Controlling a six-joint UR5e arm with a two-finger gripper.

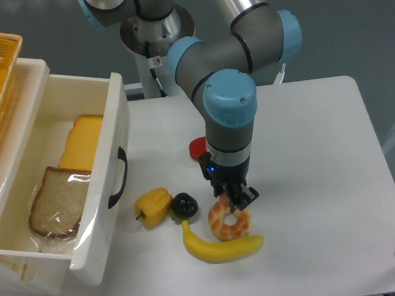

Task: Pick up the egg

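Observation:
My gripper (232, 198) points straight down at the far rim of the ring-shaped pastry (230, 222). Its dark fingers (244, 197) are well above the table. Between them only a small pinkish-brown patch of the egg (222, 199) shows; the fingers and wrist hide the rest. The fingers stand on either side of that patch, but whether they press on it cannot be made out from this angle.
A banana (221, 246) lies just in front of the pastry. A dark round fruit (184, 204) and a yellow pepper (153, 204) sit to the left, a flat red item (197, 147) behind the wrist. The open white drawer (115, 168) holds bread and cheese.

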